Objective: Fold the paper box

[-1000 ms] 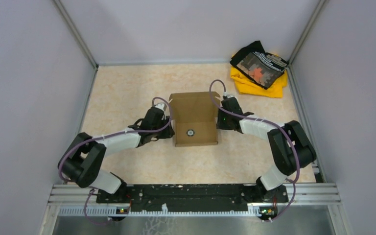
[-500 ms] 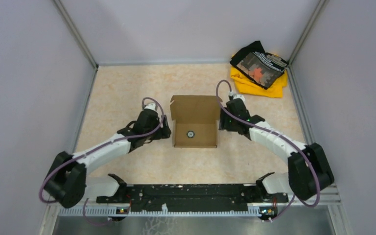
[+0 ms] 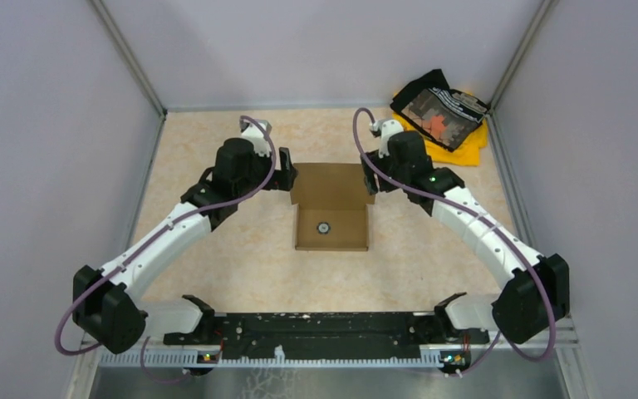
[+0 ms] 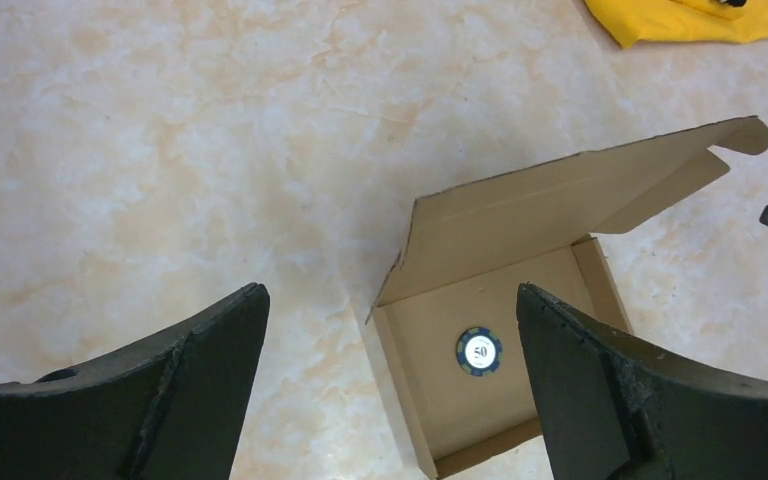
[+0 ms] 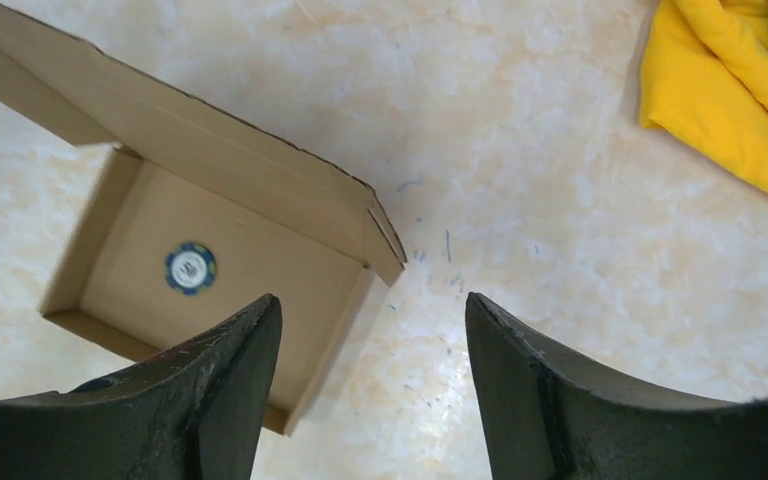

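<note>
Brown corrugated-cardboard paper box (image 3: 331, 226) sat open, lid (image 3: 329, 179) raised; left fingers (image 4: 210, 370), right fingers (image 5: 230, 380) hovered spread, empty; lid likely needed even two-sided push.

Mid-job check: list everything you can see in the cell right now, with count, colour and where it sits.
paper box: one, brown, table centre, lid raised at the far side
chip: one, blue and white, marked 50, on the box floor
yellow cloth: one, yellow, far right corner
black patterned cloth: one, black, on the yellow cloth
table: one, beige marbled
left arm, right arm: two, white and black, reaching to the lid's ends
left tool: one, black, open, empty
right tool: one, black, open, empty
</note>
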`<act>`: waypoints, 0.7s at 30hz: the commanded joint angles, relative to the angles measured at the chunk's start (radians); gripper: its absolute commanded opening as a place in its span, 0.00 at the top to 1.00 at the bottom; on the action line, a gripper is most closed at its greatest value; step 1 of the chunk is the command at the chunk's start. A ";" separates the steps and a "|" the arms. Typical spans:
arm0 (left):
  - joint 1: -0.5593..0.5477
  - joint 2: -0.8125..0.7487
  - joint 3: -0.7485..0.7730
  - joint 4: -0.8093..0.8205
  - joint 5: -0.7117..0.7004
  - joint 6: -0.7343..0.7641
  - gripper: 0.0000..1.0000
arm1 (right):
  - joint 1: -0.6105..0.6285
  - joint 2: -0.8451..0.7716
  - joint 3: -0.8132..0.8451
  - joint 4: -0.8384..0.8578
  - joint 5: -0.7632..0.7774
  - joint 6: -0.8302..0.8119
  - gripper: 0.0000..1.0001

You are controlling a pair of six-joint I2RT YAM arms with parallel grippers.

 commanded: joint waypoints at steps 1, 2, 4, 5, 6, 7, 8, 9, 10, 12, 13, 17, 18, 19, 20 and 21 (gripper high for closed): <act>0.017 0.025 0.067 -0.032 0.089 0.142 0.01 | -0.011 0.015 0.078 -0.083 0.034 -0.145 0.33; 0.017 0.021 0.068 -0.026 0.097 0.165 0.02 | -0.022 0.013 0.085 -0.095 -0.016 -0.175 0.34; 0.022 0.024 0.082 -0.047 0.095 0.194 0.08 | -0.028 -0.008 0.072 -0.072 -0.033 -0.199 0.37; 0.023 0.031 0.093 -0.063 0.089 0.207 0.11 | -0.039 -0.020 0.064 -0.053 -0.033 -0.210 0.37; 0.024 0.039 0.107 -0.082 0.086 0.217 0.12 | -0.056 -0.029 0.061 -0.037 -0.068 -0.219 0.39; 0.025 0.047 0.119 -0.099 0.088 0.228 0.13 | -0.074 -0.034 0.060 -0.019 -0.091 -0.224 0.40; 0.024 0.052 0.127 -0.115 0.093 0.238 0.13 | -0.097 -0.036 0.064 -0.014 -0.124 -0.232 0.41; 0.023 0.057 0.133 -0.128 0.100 0.243 0.14 | -0.118 -0.035 0.069 -0.013 -0.160 -0.240 0.43; 0.023 0.059 0.133 -0.134 0.103 0.245 0.14 | -0.134 -0.031 0.076 -0.016 -0.186 -0.249 0.44; 0.024 0.064 0.132 -0.142 0.121 0.251 0.16 | -0.151 -0.017 0.087 -0.025 -0.231 -0.261 0.44; 0.023 0.069 0.134 -0.147 0.125 0.252 0.16 | -0.157 -0.008 0.095 -0.031 -0.255 -0.266 0.45; 0.024 0.092 0.141 -0.167 0.105 0.258 0.18 | -0.161 0.056 0.132 -0.054 -0.337 -0.287 0.48; 0.024 0.095 0.142 -0.168 0.104 0.258 0.18 | -0.162 0.065 0.137 -0.053 -0.356 -0.290 0.48; 0.023 0.098 0.142 -0.168 0.106 0.259 0.17 | -0.162 0.074 0.141 -0.050 -0.373 -0.294 0.48; 0.023 0.099 0.139 -0.167 0.108 0.258 0.17 | -0.161 0.080 0.143 -0.047 -0.385 -0.298 0.48; 0.024 0.101 0.138 -0.164 0.110 0.258 0.18 | -0.160 0.089 0.148 -0.048 -0.392 -0.300 0.48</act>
